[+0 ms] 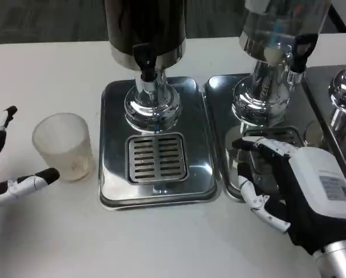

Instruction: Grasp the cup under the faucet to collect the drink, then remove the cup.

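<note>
cup [63, 146]: frosted, upright on white surface [45, 231], left of tray [112, 174] | left robot hand [5, 168]: released beside cup | right robot hand [289, 185]: grasp unclear

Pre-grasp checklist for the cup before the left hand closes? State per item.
1. Cup upright on the white table: ok.
2. Cup sits between the fingers of the left hand: not ok, the hand is to the left of the cup, not yet touching.
3. Cup empty: cannot tell, its frosted wall hides the inside.
4. Cup under the faucet of the dark dispenser: not ok, it stands left of the drip tray.
5. Drain grate below that faucet free for the cup: ok.
6. Right hand clear of the cup's path: ok, it lies over the neighbouring tray to the right.
</note>
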